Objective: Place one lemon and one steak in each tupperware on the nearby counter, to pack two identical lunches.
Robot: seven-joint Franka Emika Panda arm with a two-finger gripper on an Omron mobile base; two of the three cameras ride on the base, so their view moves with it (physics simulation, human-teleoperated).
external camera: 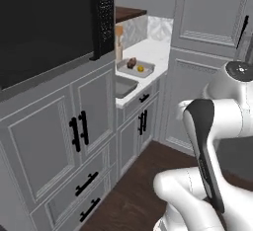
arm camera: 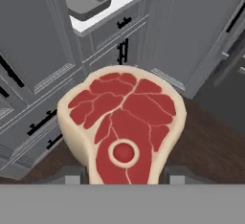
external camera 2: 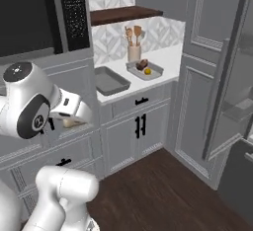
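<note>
A raw red steak (arm camera: 122, 127) with a pale fat rim sits upright between my fingertips (arm camera: 174, 175), so my gripper (arm camera: 122, 175) is shut on it, out over the floor in front of the cabinets. In the right base view the steak (external camera 2: 69, 123) peeks out under my hand. On the white counter (external camera 2: 168, 57) lie two grey tupperwares. The near tupperware (external camera 2: 111, 80) (external camera: 123, 86) (arm camera: 86, 0) holds nothing. The far tupperware (external camera 2: 145, 70) (external camera: 136, 68) holds a dark steak (external camera 2: 142, 64) and a lemon (external camera 2: 147, 71) (external camera: 140, 68).
A jar of wooden utensils (external camera 2: 133, 47) stands behind the far tupperware, under a dark wooden shelf (external camera 2: 123, 14). A black built-in microwave (external camera: 49, 27) sits left of the counter. An open door (external camera 2: 222, 101) stands at the right. Dark wood floor (external camera 2: 163, 190) lies ahead.
</note>
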